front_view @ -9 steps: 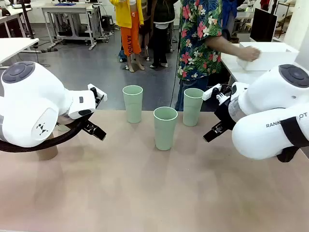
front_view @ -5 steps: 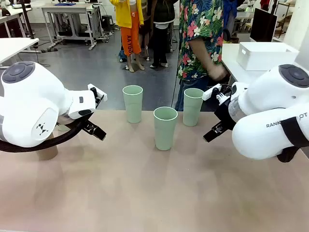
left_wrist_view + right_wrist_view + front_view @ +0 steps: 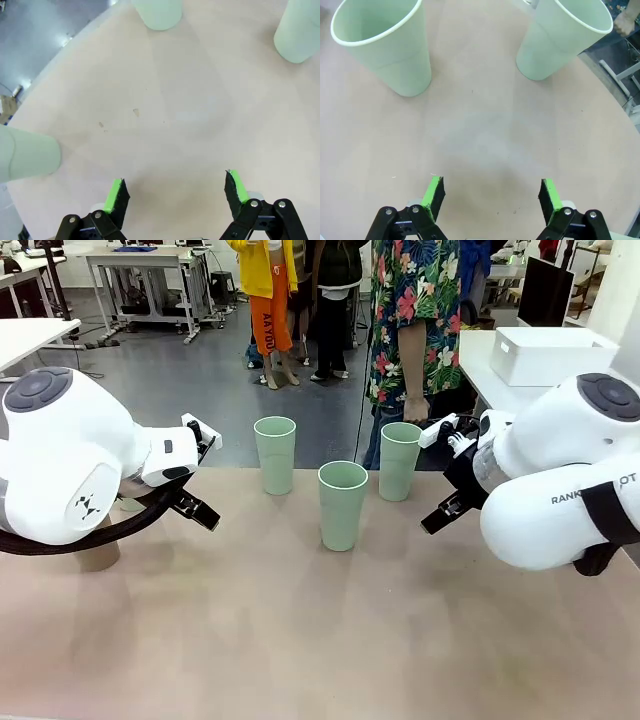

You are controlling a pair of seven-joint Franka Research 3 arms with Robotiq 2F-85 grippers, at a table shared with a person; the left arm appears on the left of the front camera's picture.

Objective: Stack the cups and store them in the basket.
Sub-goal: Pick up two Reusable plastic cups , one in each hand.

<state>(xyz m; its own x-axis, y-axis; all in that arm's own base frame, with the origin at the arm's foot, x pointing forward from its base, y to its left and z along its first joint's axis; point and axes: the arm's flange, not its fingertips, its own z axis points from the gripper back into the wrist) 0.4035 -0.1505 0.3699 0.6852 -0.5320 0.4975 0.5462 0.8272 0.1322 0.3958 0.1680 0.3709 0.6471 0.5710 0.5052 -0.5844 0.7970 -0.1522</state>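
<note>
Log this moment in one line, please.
left gripper: open, empty | right gripper: open, empty | cups: upright, unstacked | basket: on side table

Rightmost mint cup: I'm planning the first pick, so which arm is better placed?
Likely right. The open right gripper sits just beside the rightmost cup; the open left gripper is beyond two other cups.

Matt plastic cups [image 3: 342, 505], smooth matt table [image 3: 300, 640]
</note>
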